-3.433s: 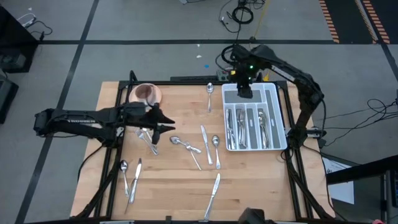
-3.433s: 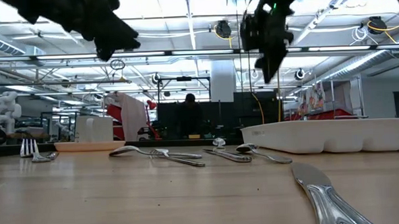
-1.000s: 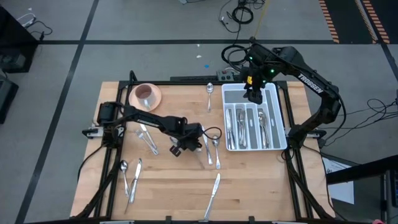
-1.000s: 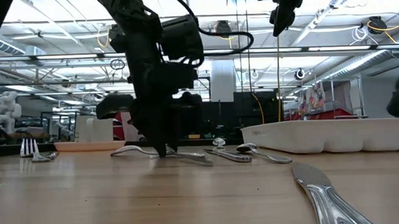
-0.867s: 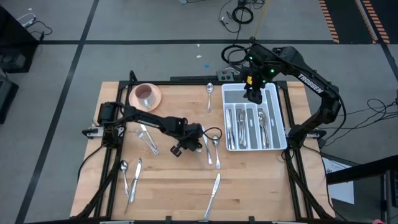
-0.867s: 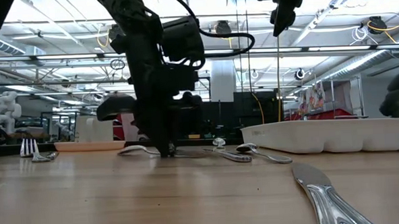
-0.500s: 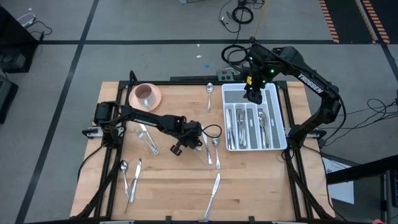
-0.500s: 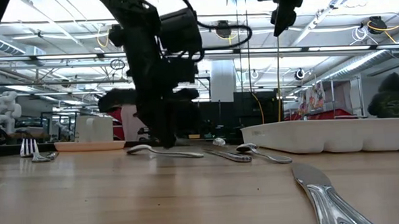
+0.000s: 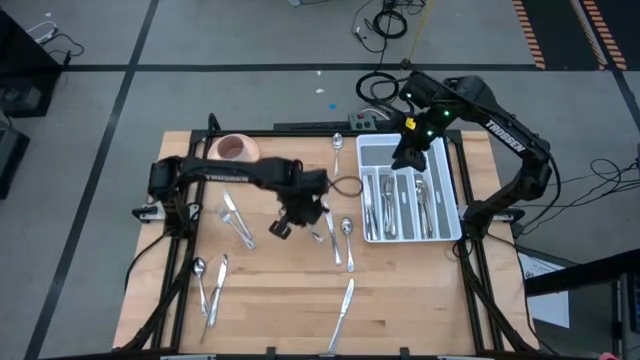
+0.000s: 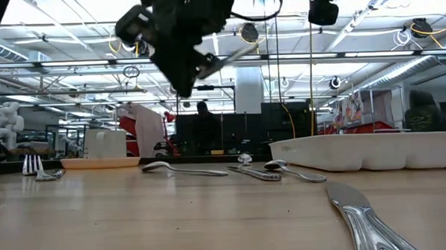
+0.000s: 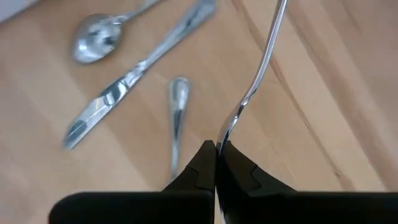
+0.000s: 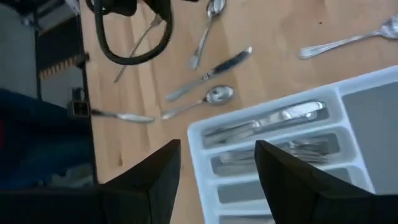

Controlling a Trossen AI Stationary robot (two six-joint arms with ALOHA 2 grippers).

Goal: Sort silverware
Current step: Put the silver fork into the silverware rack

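Observation:
My left gripper (image 9: 298, 214) hangs above the middle of the table, shut on one slim piece of silverware (image 11: 261, 56). Whether it is a fork or a spoon I cannot tell. The low view shows that piece (image 10: 222, 59) well above the wood. Below it a spoon (image 10: 164, 168), a knife (image 11: 124, 87) and another spoon (image 11: 98, 38) lie flat on the table. My right gripper (image 12: 214, 180) is open, with nothing between its fingers, above the far end of the white tray (image 9: 445, 180), which has silverware in its compartments. My left gripper pinches one end of the slim piece (image 11: 226, 132) between its two fingertips. The fingers come from above, slanting down. The piece sticks out past the fingertips and is lifted clear of the table; in the low view its free end (image 10: 235, 52) slants upward.
A pink saucer with a cup (image 9: 233, 148) stands at the far left. Loose silverware lies at the left (image 9: 235, 222), near left (image 9: 208, 285), near middle (image 9: 342, 312) and far middle (image 9: 337, 155). The left arm's cable loops (image 12: 134, 37) over the table's middle.
My left gripper has risen from the table's middle and tipped, and it has carried the slim piece up with it; that piece lay on the wood and now hangs clear. The spoon that lay beside it has slid a little along the table. My right gripper has turned slightly over the tray.

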